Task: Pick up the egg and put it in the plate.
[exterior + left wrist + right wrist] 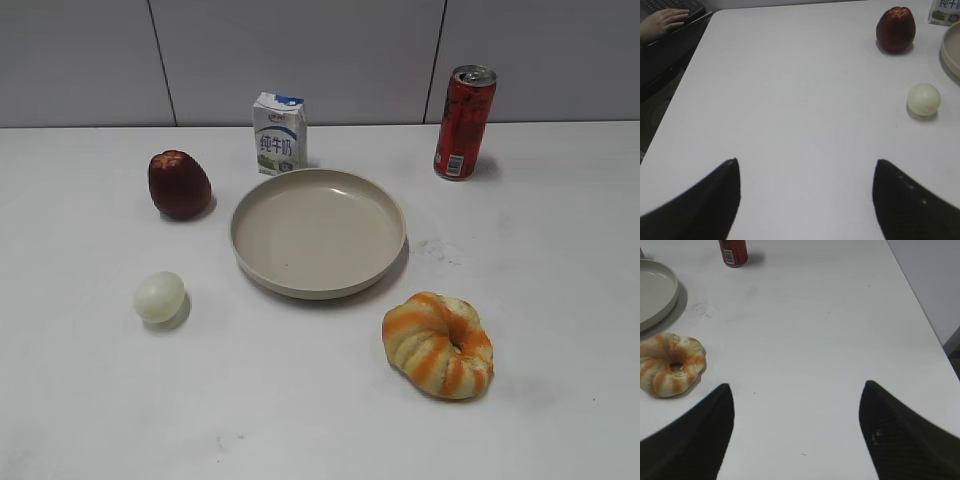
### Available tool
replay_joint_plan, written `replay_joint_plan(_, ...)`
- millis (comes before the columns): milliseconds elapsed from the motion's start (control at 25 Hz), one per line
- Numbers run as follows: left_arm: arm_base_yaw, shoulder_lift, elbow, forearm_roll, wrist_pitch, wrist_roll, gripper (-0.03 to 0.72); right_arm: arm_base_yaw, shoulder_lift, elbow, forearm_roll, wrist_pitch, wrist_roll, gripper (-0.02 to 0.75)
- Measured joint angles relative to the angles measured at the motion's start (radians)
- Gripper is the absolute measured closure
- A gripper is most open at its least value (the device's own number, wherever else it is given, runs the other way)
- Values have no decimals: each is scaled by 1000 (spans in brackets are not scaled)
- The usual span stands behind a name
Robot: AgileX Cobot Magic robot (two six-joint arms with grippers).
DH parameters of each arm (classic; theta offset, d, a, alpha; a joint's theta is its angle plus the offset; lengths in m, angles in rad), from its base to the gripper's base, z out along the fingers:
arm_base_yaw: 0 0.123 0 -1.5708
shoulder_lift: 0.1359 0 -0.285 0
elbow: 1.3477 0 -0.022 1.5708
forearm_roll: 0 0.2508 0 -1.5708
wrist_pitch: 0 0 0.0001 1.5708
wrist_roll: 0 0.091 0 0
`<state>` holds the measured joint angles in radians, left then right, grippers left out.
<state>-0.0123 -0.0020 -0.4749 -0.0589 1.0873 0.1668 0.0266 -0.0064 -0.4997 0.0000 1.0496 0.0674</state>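
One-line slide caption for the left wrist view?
Open left gripper above bare white table; pale glossy egg and dark red apple ahead right.

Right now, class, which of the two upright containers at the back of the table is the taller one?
The red can, back right. It stands taller and slimmer than the white milk carton behind the plate.

A: Where does the exterior camera stand?
B: At the table's front, looking down at a slant toward the grey wall, taking in the wide beige plate (318, 232) and everything around it.
A: And the wrist views?
B: Both hover low over the white tabletop (805, 100). The left shares the small glossy pale egg (924, 99) and dark red apple (895, 29); the right shares the orange-striped ring bread (671, 364) and red can (733, 251).
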Motion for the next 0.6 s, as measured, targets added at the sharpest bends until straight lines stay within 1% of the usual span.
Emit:
replay_joint_plan(440,0,0,0,0,0,0,63,0,0,0,0,0,0,150)
replay_joint_plan(600,0,0,0,-1,0,0,78,0,0,0,0,0,0,150)
